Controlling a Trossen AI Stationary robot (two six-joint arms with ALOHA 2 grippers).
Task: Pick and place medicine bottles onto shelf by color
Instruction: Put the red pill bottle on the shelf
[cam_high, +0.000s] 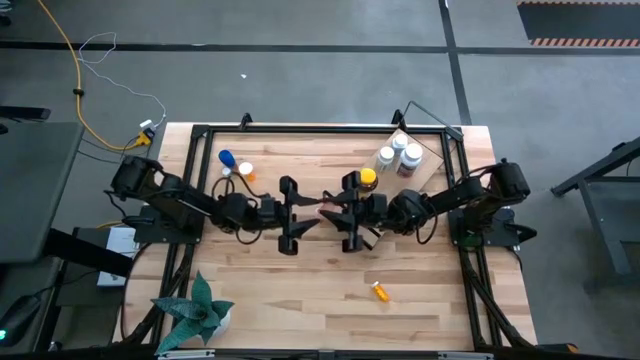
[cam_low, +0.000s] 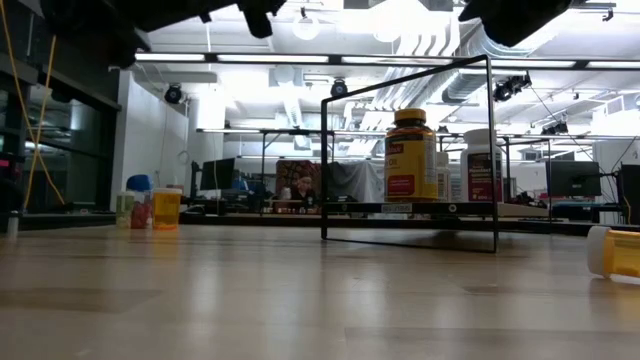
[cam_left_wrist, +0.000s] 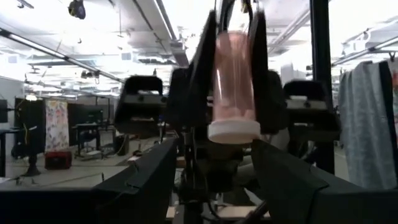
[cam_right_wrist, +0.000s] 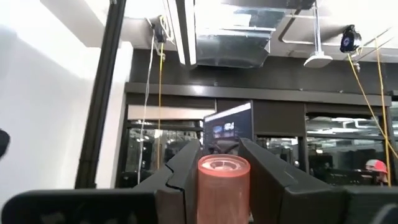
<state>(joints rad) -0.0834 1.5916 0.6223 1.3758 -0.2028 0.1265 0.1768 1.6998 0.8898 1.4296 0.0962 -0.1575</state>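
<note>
From above, the two dark arms meet over the middle of the tabletop (cam_high: 300, 310). The left tool (cam_high: 303, 215) faces the right tool (cam_high: 343, 212), with a small reddish bottle (cam_high: 327, 205) between them. At about 1 o'clock lies the shelf (cam_high: 432, 158), carrying a group of white bottles (cam_high: 400, 155). An amber bottle (cam_high: 367, 180) with a yellow cap stands on the shelf with them. At 10 o'clock stand a blue bottle (cam_high: 226, 158) and a small orange bottle (cam_high: 245, 172). At 5 o'clock another orange bottle (cam_high: 380, 291) lies on its side. A green plant (cam_high: 200, 308) sits at 7 o'clock.

From tabletop height, the shelf's thin black wire frame (cam_low: 491, 150) rises around the amber bottle and a white one. The small bottles stand far off at 9 o'clock, and the fallen one lies at 3 o'clock.

In the left wrist view, the left tool's own fingers (cam_left_wrist: 146, 177) stand open, holding nothing. Beyond them, the right tool clamps the reddish bottle, white cap pointing down.

In the right wrist view, the right tool's fingers (cam_right_wrist: 180, 177) are closed on both sides of the reddish bottle.
</note>
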